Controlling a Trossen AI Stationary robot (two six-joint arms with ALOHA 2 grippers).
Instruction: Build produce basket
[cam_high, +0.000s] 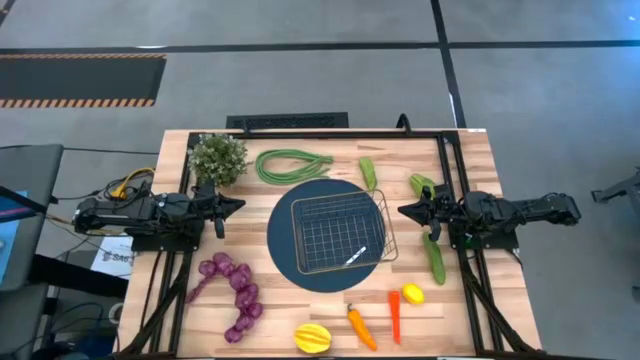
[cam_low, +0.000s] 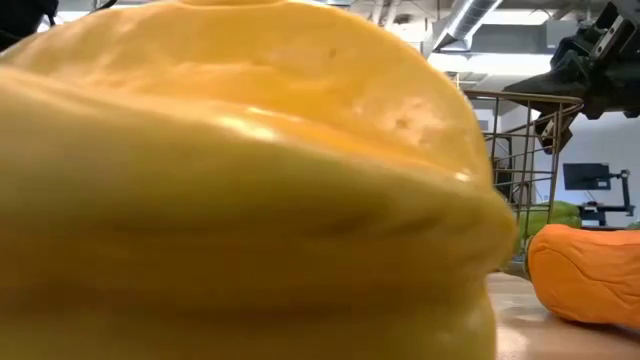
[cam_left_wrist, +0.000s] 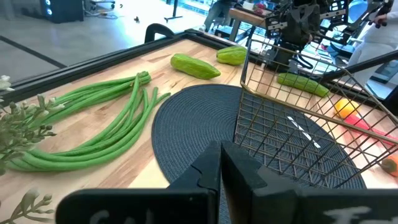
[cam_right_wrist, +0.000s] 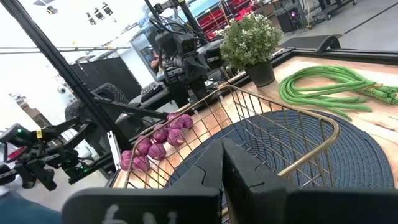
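Left gripper (cam_high: 238, 206) clenched, empty, left of mat (cam_high: 285, 250); right gripper (cam_high: 404, 211) clenched, empty, right of mat. Basket (cam_high: 336, 233) on mat, no produce inside. Produce around mat: yellow fruit (cam_high: 312, 338) near, beans (cam_high: 292, 165) far.

We read large letters, seemingly "SAS", on the white paper at the left; white marks on wrist-camera housings too blurred to make out.

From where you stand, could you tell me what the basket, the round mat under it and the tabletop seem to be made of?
The basket: thin metal wire, slightly shiny, with an open see-through grid. The round mat: likely woven fibre or cord, dark blue and matte, with concentric ribbing. The tabletop: light wood, judging by plank seams and grain.
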